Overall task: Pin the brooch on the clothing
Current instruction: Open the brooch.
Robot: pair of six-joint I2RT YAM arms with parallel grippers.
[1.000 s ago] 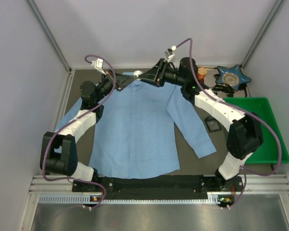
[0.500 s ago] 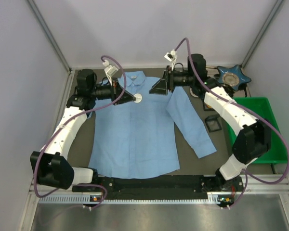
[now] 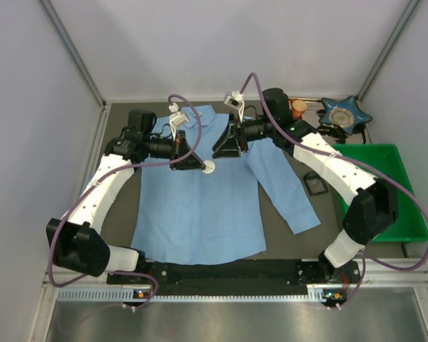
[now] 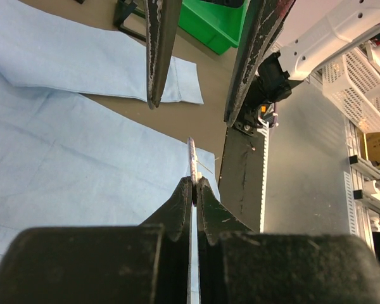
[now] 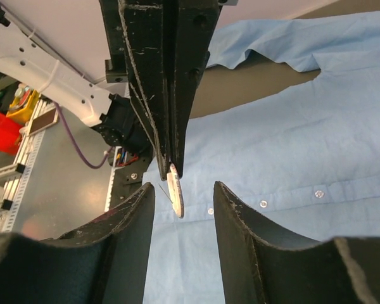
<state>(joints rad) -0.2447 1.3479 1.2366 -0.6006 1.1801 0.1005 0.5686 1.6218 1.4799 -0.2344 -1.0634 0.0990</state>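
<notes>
The brooch (image 3: pixel 209 168) shows only edge-on from both wrists, so its face and pin are hard to make out. The left fingers (image 4: pixel 177 209) pinch it tightly, just before the tips of the right fingers (image 5: pixel 126 221), which stand partly open. The shirt (image 3: pixel 200 206) lies on the bench (image 3: pixel 278 239) under both, and well behind the right fingers an arm partly covers the green bin (image 3: pixel 392 171).

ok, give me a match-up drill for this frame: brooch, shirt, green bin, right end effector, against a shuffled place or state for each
1. brooch
2. shirt
3. green bin
4. right end effector

A. open, fingers either side of the brooch
B. far right of the top view
C. clamped in the left end effector
D. spread flat, button side up

Pairs: 1-C, 2-D, 3-B, 4-A
</notes>
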